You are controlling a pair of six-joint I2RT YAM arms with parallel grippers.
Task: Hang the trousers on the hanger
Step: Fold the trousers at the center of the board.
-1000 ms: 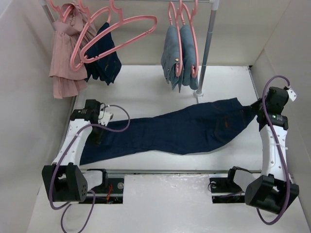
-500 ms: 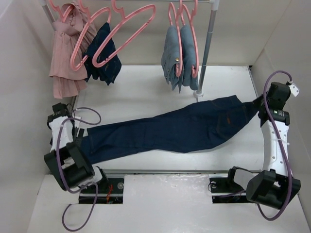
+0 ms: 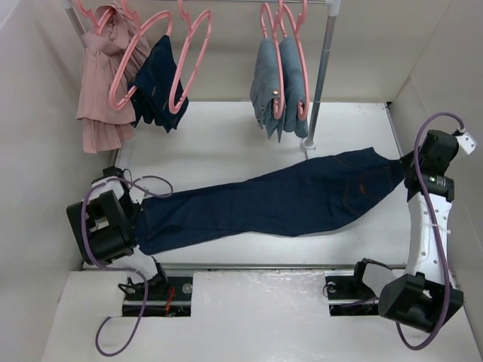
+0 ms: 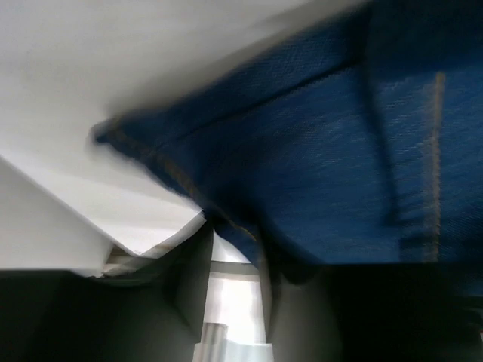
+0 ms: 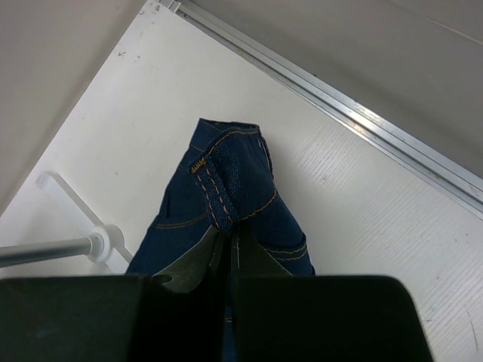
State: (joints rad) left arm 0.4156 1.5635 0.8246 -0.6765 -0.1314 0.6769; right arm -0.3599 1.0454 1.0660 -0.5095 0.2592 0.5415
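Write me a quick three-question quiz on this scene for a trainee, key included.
1. True or false: the right claw is shut on the waistband end of the trousers.
2. The trousers are: A) hung up at the back; B) stretched out along the table; C) folded in a pile.
3. Fill in: the empty hanger next to the small navy garment is ___ in colour.
Key: 1 true; 2 B; 3 pink.
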